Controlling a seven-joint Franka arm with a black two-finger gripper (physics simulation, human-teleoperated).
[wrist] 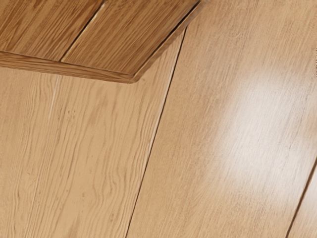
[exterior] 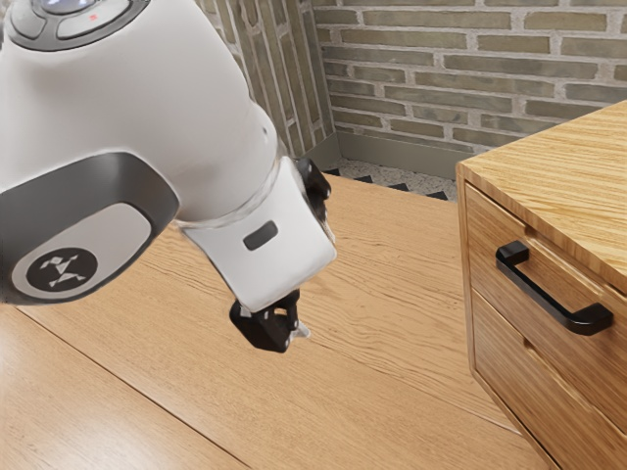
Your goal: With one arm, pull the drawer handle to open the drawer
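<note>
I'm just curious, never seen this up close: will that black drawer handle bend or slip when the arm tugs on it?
Probably stiff: the handle looks like a solid bar fixed at both ends to the drawer. Its smooth dark finish could be slightly slippery. The drawer likely slides straight out rather than tipping.

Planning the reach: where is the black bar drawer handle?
The handle sits at the exterior view's right, on the wooden upper drawer front, well apart from the black gripper.

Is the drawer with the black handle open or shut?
Shut: the drawer front lies level with the cabinet face, not pulled out.
</note>
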